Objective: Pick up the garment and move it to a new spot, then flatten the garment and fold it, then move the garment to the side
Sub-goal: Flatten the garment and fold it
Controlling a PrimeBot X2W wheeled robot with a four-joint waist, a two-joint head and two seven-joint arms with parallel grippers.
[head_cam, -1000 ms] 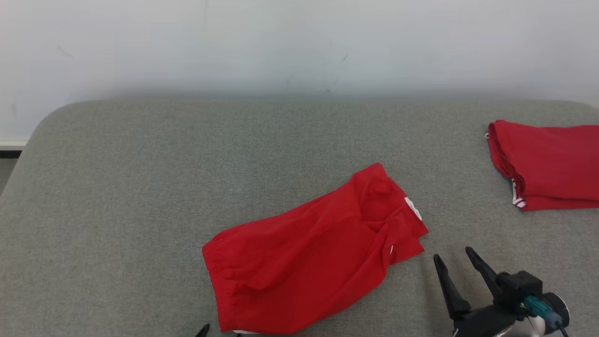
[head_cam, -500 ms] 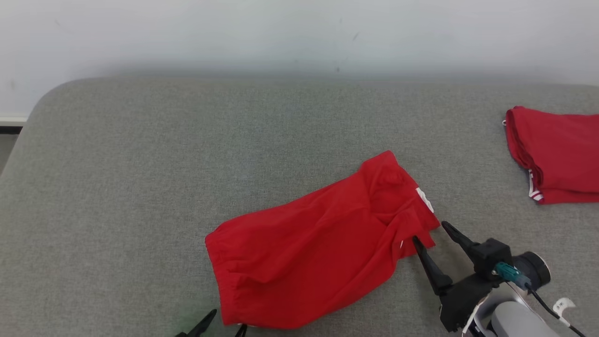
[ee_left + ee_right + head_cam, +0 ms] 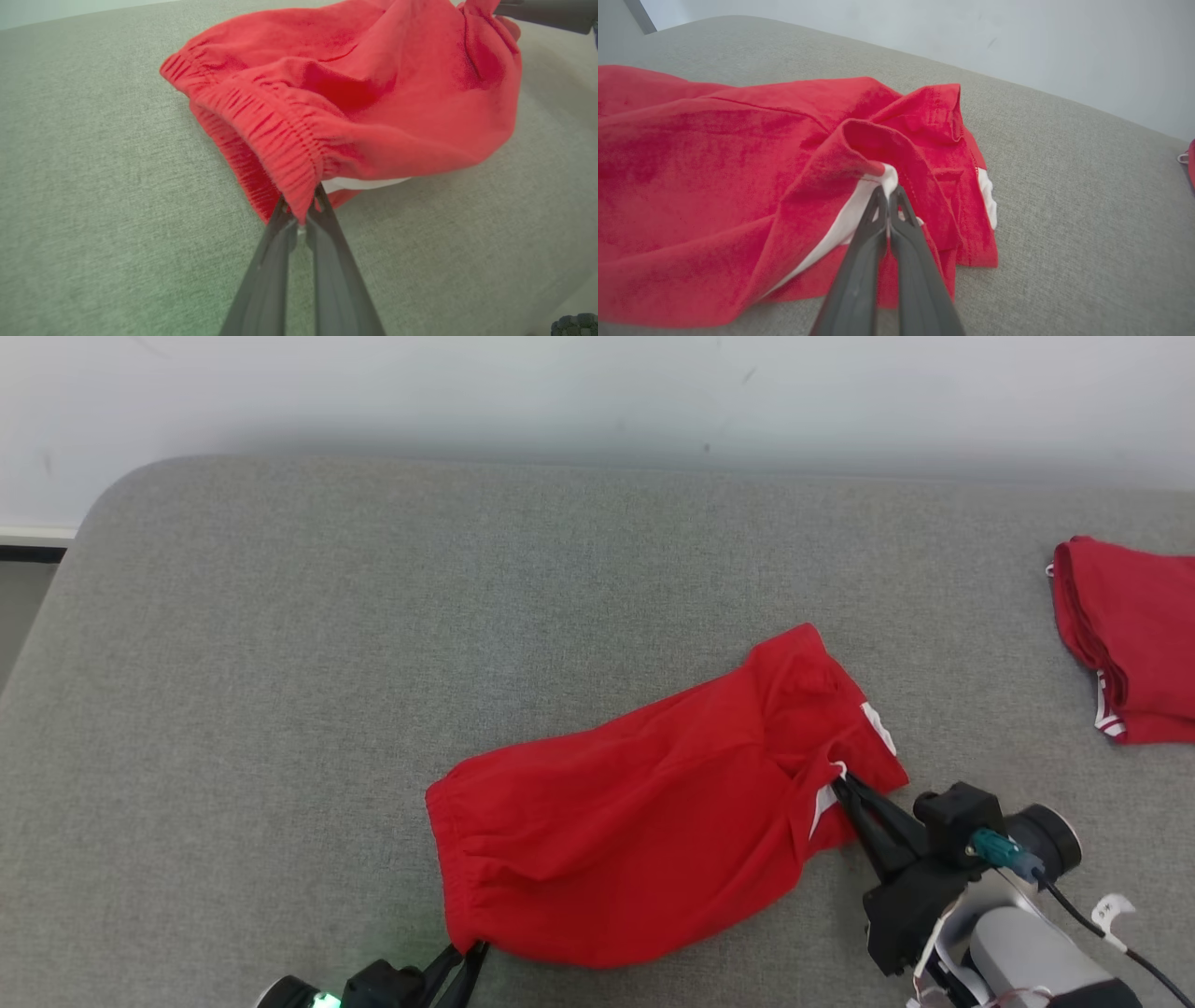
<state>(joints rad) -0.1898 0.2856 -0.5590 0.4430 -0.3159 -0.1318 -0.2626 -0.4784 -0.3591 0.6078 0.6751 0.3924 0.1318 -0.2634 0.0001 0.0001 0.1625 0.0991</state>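
Grips are now closed on the garment (image 3: 653,821), crumpled on the grey surface (image 3: 327,616): waistband is pinched by the left gripper (image 3: 470,952), white-trimmed hem by the right gripper (image 3: 843,786), jaws no longer spread wide. Lifting is judged ready.

The red shorts (image 3: 653,840) are soft, matt cloth, with a puckered, ribbed elastic waistband (image 3: 275,140) and smooth white trim (image 3: 840,224). The table (image 3: 373,616) wears a coarse, grey woven cover, matt and slightly fuzzy. The left gripper (image 3: 301,210) and right gripper (image 3: 888,198) have fingers of smooth, matt dark plastic. The wall (image 3: 560,392) looks smooth and matt.
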